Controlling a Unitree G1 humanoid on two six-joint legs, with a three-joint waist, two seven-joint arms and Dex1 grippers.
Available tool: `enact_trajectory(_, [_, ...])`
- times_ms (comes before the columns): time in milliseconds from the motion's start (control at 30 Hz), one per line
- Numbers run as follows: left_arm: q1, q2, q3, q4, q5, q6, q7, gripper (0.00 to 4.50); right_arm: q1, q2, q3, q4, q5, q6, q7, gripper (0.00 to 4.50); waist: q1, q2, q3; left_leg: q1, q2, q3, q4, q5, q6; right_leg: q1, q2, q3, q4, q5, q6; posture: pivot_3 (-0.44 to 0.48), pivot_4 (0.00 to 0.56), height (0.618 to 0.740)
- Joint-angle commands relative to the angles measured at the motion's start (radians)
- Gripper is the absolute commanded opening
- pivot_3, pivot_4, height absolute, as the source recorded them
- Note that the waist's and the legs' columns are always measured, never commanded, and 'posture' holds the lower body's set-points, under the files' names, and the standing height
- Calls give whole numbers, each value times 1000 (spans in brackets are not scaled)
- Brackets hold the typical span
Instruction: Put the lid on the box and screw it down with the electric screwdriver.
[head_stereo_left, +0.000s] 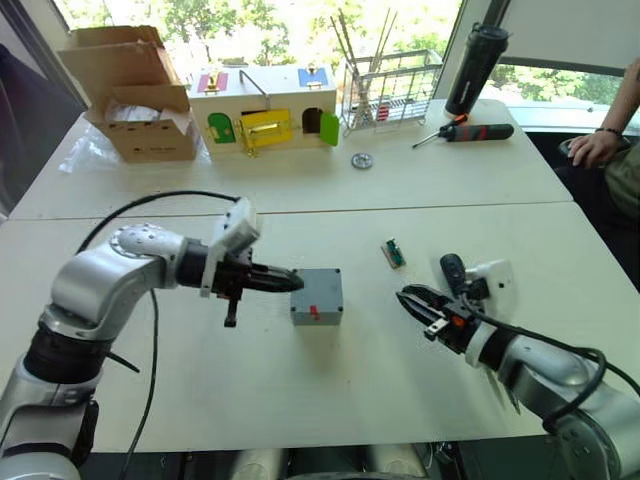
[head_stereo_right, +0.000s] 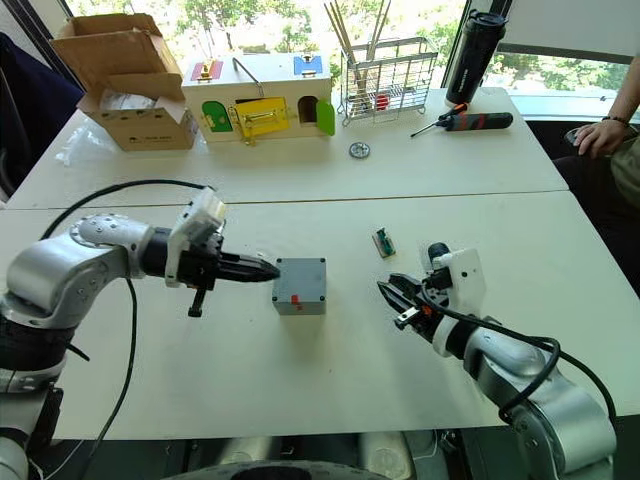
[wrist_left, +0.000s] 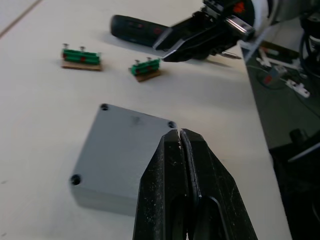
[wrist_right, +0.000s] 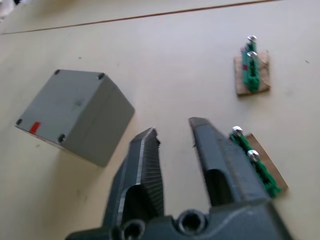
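**A:** Left tool first: clenched or released?

**B:** Clenched, black fingers pressed together with nothing between them. Tip right at the left edge of the box; from the left wrist view, poised over a corner of the lid.

**A:** And the box?

**B:** Near the middle of the front table, upright, red mark on the side facing the near edge. Lid seated on top, flush, corner holes showing. Cannot tell whether any screws are in them.

**A:** Right tool?

**B:** Right tool released, fingers apart, empty. Low over the table, to the right of the box and apart from it, pointing towards it.

**A:** Electric screwdriver?

**B:** Electric screwdriver lying on the table just beside the right tool, on its far side, partly hidden by it.

**A:** Anything else nearby?

**B:** Two small green terminal blocks on the table past the right tool. Further back, towards the far edge: cardboard box, colourful wooden latch box, wire rack, tall black bottle, red-and-black hand screwdriver. Person's hand resting at the far right corner.
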Motion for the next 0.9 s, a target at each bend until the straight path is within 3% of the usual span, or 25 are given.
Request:
enact_trajectory(33, [-29,-54,-59,6,34,-65,-2,0,58,-3,-17,-25,-38,-53,-24,2986,4,0,0,0,0,0,0,0,0,0,0,0,0,0,0,0,150,740])
enact_trajectory(133, [-19,-92,-90,35,70,-108,15,0,81,3,2,-1,-59,-90,-30,4325,2,0,0,0,0,0,0,0,0,0,0,0,0,0,0,0,150,740])
enact_trajectory(167, [-17,-105,-96,43,82,-120,26,0,80,12,4,15,-66,-101,-38,4480,-1,0,0,0,0,0,0,0,0,0,0,0,0,0,0,0,150,740])
enact_trajectory(433, [-2,-168,-124,47,167,-197,102,0,39,55,23,148,-106,-196,-57,4480,0,0,0,-1,0,-1,1,1,-1,0,1,0,0,0,0,0,150,740])
enact_trajectory(533, [8,-169,-127,42,185,-209,113,0,34,50,25,173,-116,-219,-49,3841,1,0,0,-1,0,-1,1,1,-1,0,1,0,0,0,0,0,150,740])
enact_trajectory(633, [22,-161,-129,34,195,-213,113,0,35,40,28,180,-121,-230,-41,2777,0,0,0,-1,0,-1,1,1,-2,0,1,0,1,0,0,0,150,740])
enact_trajectory(900, [26,-163,-121,43,206,-210,115,0,35,36,35,179,-132,-235,-35,2777,1,0,0,-1,0,-1,1,1,-2,0,2,0,1,0,0,0,150,740])
